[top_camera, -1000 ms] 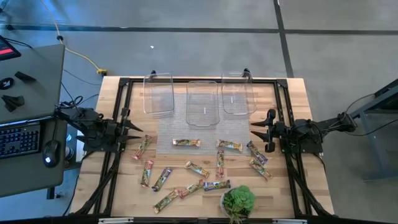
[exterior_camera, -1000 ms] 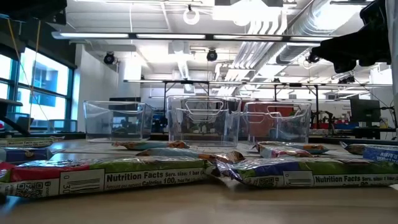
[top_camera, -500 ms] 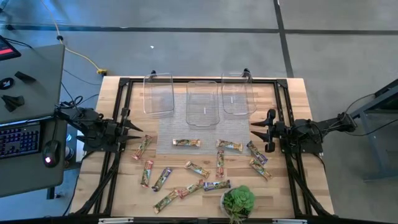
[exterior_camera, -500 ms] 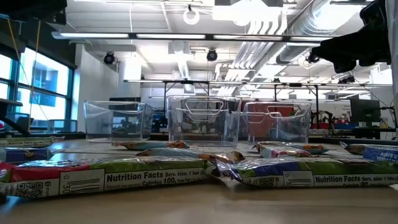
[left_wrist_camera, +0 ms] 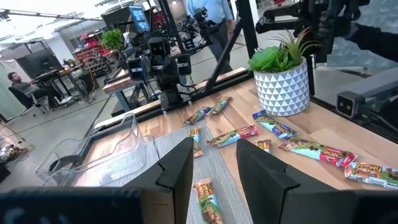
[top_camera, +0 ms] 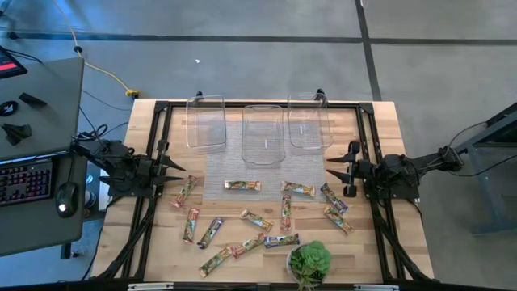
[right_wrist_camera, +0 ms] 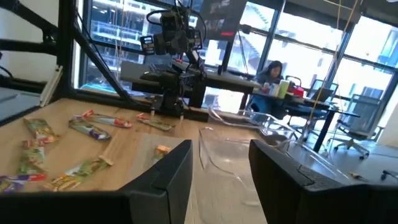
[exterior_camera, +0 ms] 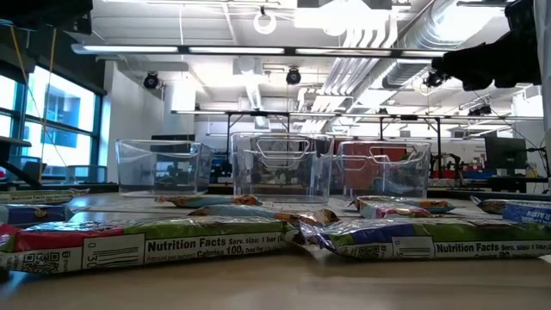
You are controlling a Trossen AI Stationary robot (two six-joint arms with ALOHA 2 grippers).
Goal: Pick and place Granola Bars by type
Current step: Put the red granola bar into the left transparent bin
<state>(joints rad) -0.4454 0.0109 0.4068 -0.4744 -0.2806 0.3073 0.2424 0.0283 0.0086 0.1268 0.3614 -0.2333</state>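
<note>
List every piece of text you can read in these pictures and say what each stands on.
"Nutrition Facts Serv. size: 1 bar" and "Calories 100": red-ended bar, low view.
"Nutrition Facts": green-ended bar beside it.
"CHEWY": bar, left wrist view.
Other wrapper print, including the blue wrapper, is too small or blurred.

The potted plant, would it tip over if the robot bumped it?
Probably not easily: the potted plant sits in a squat, wide white pot, standing upright on the table. Its leaves look light, so most weight is likely low.
</note>
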